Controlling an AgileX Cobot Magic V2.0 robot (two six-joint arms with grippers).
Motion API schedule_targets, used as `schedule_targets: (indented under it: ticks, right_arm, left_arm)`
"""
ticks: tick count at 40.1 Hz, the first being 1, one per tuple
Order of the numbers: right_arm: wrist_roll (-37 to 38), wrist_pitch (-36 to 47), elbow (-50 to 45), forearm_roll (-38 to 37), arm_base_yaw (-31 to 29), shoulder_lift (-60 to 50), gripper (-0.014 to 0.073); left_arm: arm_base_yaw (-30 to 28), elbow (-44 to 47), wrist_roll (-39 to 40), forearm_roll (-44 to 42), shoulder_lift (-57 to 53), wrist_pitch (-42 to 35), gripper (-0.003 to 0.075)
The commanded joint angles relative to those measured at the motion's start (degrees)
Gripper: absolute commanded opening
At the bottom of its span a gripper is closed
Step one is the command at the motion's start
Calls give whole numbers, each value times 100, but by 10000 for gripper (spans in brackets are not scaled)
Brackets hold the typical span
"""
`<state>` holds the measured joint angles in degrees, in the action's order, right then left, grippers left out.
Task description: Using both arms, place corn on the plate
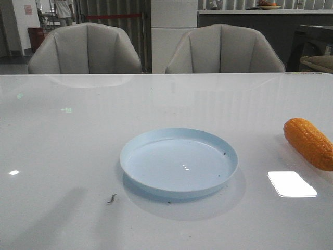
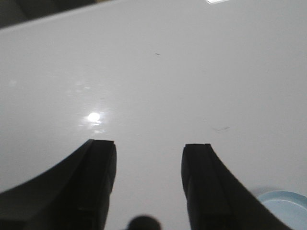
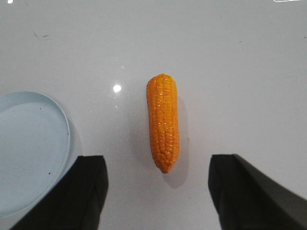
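Observation:
The orange corn (image 1: 309, 142) lies on the white table at the right edge of the front view. The pale blue plate (image 1: 131, 156) sits empty in the middle, left of the corn. Neither arm shows in the front view. In the right wrist view my right gripper (image 3: 158, 165) is open above the table, and the corn (image 3: 163, 122) lies lengthwise just ahead of the gap between the fingers, untouched, with the plate (image 3: 29, 143) beside it. My left gripper (image 2: 148, 148) is open and empty over bare table, the plate's rim (image 2: 283, 199) at one corner.
Two grey chairs (image 1: 86, 49) (image 1: 225, 49) stand behind the table's far edge. A small dark speck (image 1: 111, 199) lies on the table in front of the plate. A bright light reflection (image 1: 291, 184) shows near the corn.

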<state>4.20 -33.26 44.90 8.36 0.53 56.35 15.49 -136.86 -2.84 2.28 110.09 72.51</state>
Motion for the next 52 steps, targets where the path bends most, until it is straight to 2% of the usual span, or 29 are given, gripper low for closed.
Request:
schedule_targets:
  ticks: [1,6,15,19,24,31,37,42,52]
  right_arm:
    - [-25,399,183,5,3,-51,553]
    - [-25,391,183,5,3,-51,553]
    - [-29,365,232,-102,3,102,553]
    - [-29,339,400,-177,3,396,553]
    - [-231,271,955,-332,3,977,553]
    - [-759,-239,2095,-358,3,2043,553]
    - [-782,-695,2842,-351,17,2916,553]
    - [-782,-764,3073,-291,146,3533,553]
    - [-782,-356,3078,-325,350,4385,553]
  left_arm:
    - [-91,381,73,-458,-1051,1,383]
    - [-265,1844,73,-1033,-2036,-447,383]
    - [-732,5250,83,-688,-3992,-2275,383]
    - [-765,6405,83,-487,-4678,-2630,383]
    - [-765,7339,83,-311,-5199,-2738,383]
    - [-765,7972,83,-228,-5528,-2738,383]
    - [-765,8026,83,-97,-5549,-2716,383]
    - [-765,8026,83,-84,-5549,-2735,383]
    - [-765,8026,83,-84,-5549,-2735,383]
